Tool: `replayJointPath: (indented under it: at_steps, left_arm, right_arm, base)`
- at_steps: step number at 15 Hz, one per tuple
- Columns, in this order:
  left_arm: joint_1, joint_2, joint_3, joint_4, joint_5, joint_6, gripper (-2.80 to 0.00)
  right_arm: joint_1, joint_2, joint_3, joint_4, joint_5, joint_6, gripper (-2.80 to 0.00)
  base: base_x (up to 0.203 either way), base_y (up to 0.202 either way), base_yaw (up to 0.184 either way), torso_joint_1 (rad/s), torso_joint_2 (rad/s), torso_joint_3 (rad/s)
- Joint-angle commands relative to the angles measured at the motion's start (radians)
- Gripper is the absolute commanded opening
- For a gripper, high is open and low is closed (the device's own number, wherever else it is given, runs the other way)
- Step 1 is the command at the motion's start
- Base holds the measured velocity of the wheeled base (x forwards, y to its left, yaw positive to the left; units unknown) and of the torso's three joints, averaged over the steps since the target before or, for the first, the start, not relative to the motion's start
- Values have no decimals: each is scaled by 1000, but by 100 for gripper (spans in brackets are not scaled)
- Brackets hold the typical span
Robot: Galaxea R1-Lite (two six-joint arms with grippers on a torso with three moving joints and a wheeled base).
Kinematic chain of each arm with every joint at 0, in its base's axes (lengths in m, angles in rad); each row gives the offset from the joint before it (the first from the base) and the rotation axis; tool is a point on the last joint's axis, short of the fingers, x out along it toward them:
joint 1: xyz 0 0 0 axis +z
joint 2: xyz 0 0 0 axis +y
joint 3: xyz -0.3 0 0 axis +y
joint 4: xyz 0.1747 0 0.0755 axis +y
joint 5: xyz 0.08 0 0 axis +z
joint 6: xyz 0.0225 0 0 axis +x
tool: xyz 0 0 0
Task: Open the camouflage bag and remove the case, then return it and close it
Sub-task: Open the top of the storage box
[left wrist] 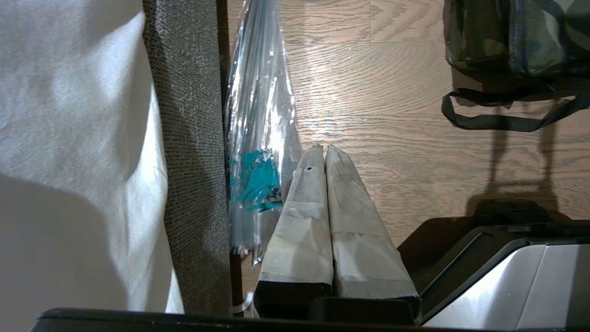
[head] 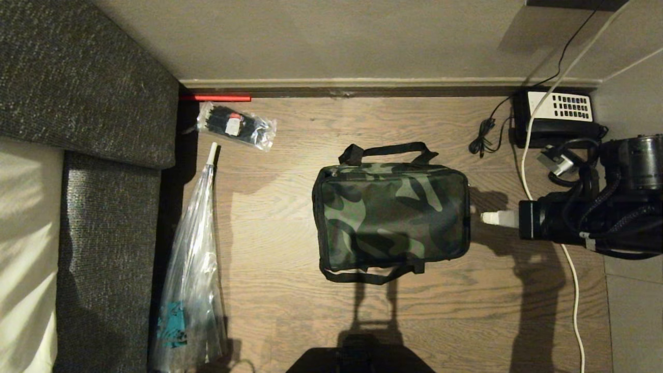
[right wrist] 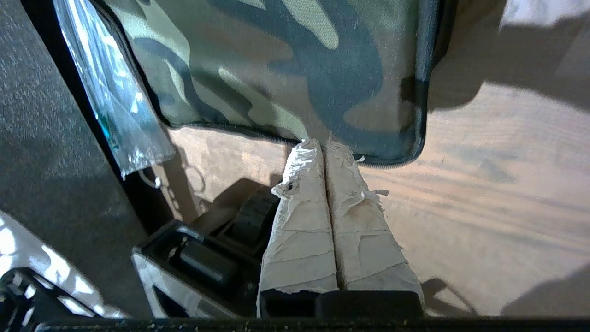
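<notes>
Closed camouflage bag (head: 391,215) lies on the wooden floor (head: 290,300); right tool (head: 492,217), pinched shut and empty, noses its end seam, where it should catch the zipper pull squarely.

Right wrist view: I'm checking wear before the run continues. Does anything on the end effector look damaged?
Yes. The white tape wrapping the right end effector is frayed and torn at its fingertips, which sit closed by the camouflage bag.

Warm, dim room, hard shadows.
Glare streaks the long clear plastic umbrella (left wrist: 260,115); dark robot shadows fall across the brown wood-grain floor (head: 290,305); right wrist view slightly soft.
</notes>
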Motion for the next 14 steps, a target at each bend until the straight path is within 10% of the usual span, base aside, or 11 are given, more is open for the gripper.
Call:
replayJointPath:
  at_steps: [1,6,7,14]
  left_arm:
    - [0,3,0,0,0,0,-280]
    - [0,3,0,0,0,2,-280]
    - [-1,3,0,0,0,1,-280]
    - [0,3,0,0,0,1,-280]
  right_arm:
    - [0,-6,6,53,3,0,-280]
    - [-37,99,-11,75,47,-16,-280]
    - [-60,113,-14,52,53,-17,0]
    - [-103,254,-98,29,64,-57,0]
  base:
    - [0,0,0,0,0,0]
    - [0,0,0,0,0,0]
    - [0,0,0,0,0,0]
    - [0,0,0,0,0,0]
